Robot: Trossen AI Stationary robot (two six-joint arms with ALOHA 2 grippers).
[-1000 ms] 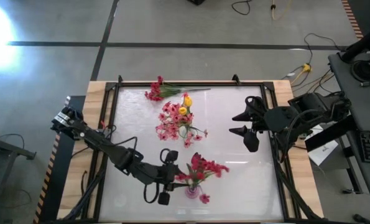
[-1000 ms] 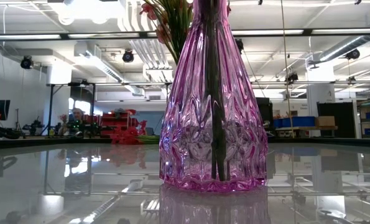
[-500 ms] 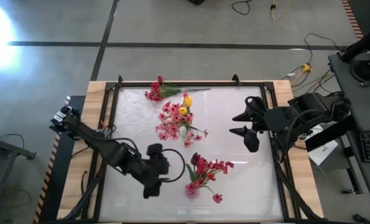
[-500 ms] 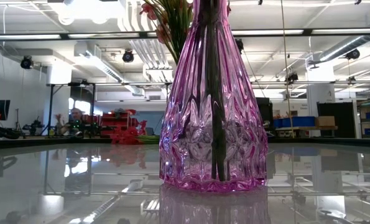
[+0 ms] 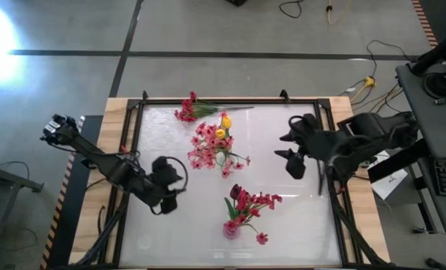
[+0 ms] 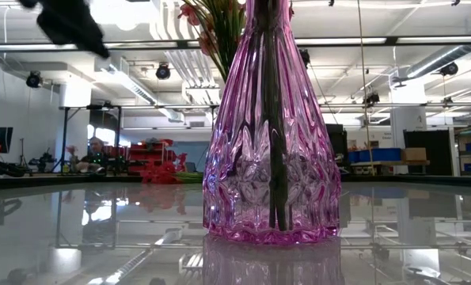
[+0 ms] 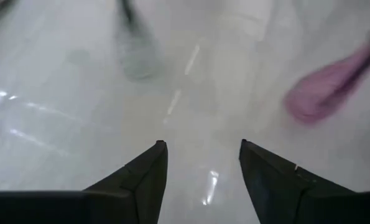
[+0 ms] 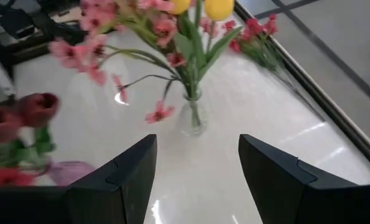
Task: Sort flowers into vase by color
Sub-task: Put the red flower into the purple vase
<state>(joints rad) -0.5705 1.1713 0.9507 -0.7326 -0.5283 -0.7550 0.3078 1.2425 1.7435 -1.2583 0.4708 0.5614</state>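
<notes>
Pink glass vase point(image 5: 231, 229) holds your red flowers point(image 5: 245, 204) — your left gripper point(image 5: 168, 185) hangs beside it, fingers apart and empty; right gripper point(image 5: 291, 150) gapes too, farther off, past the clear vase point(image 8: 191, 118).

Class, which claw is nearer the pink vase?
Left. The left claw is just to the pink vase's left; the right claw is farther off, toward the table's right side.

Right tool point(image 8: 197, 171) with fingers spread at frame bottom, clear vase point(image 8: 193, 119) of pink blossoms point(image 8: 91, 46) and yellow tulips point(image 8: 219, 7) at centre, dark red buds point(image 8: 38, 107) at left, loose red spray point(image 8: 259, 34) upper right on white desk point(image 8: 259, 118)
</notes>
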